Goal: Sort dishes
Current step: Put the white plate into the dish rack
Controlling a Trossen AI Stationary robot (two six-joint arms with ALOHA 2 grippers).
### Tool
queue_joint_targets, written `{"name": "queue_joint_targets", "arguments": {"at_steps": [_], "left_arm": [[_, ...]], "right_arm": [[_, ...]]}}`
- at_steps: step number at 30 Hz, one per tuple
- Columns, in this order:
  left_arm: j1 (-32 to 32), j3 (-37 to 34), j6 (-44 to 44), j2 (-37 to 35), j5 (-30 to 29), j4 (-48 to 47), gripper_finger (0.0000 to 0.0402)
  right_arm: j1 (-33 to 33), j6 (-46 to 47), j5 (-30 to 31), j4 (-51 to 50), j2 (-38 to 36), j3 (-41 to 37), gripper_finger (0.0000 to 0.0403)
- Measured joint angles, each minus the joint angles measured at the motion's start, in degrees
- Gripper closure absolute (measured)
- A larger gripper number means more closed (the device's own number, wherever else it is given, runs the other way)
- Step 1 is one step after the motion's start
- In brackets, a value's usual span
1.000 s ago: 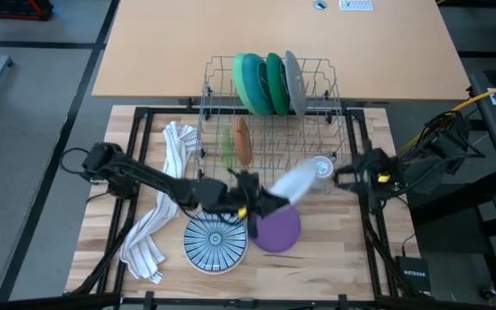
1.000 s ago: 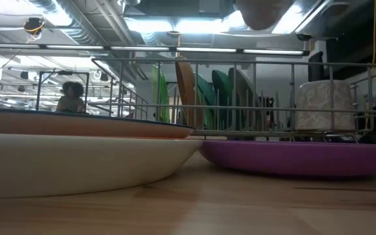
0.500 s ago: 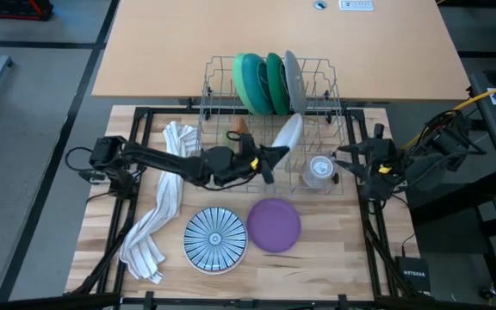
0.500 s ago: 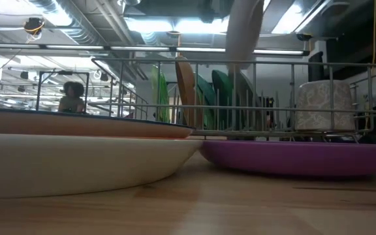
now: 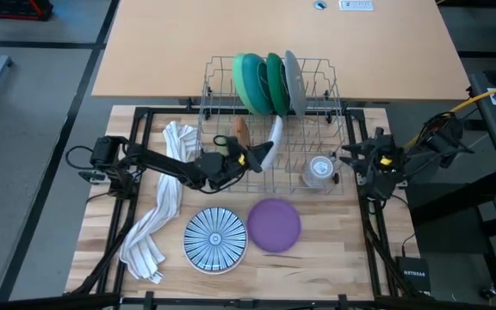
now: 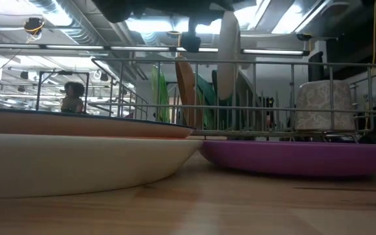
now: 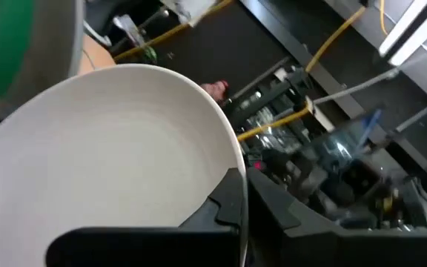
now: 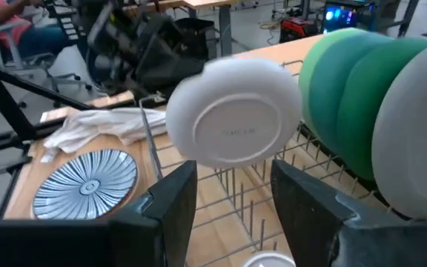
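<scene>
Over the wire rack, near its middle: left gripper clamped fully shut on the rim of a white plate, plate held on edge, near upright, above the tines. Seen from the right wrist: underside of white plate facing that camera, foot ring plain, just in front of the standing row. At the rack's far end: light green plate, teal plate and grey plate, all upright, packed close. Nearer the left side of the rack: orange dish on edge. On the worktop in front of the rack: blue-and-white striped plate and purple plate lying flat, just beside each other. Striped cloth towel draped left of them; small glass cup inside the rack's right side. Right gripper waiting at the rack's right edge, fingers part open, nothing held. Handling, as judgement: white plate stiff, glazed, likely slippery and chip-prone against wire; moderate weight for a rim pinch, so prone to swing about the pinch point. Best hold at the rim, as now, pinch well onto the lip, with the plate lowered straight between tines before release. Flat plates on the worktop harder: rim low against the wood, needs a shallow edge pick.
</scene>
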Motion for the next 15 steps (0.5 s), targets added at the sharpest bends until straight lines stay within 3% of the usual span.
{"name": "queue_joint_targets", "arguments": {"at_steps": [7,15], "left_arm": [[0.0,0.0,-1.1,0.0,-6.2,-0.9,0.0401],[0.0,0.0,-2.1,0.0,-9.1,-3.4,0.0401]], "right_arm": [[0.0,0.0,0.0,3.7,-2.1,-7.0,0.0224],[0.0,0.2,0.0,6.6,-1.8,-11.3,0.0224]]}}
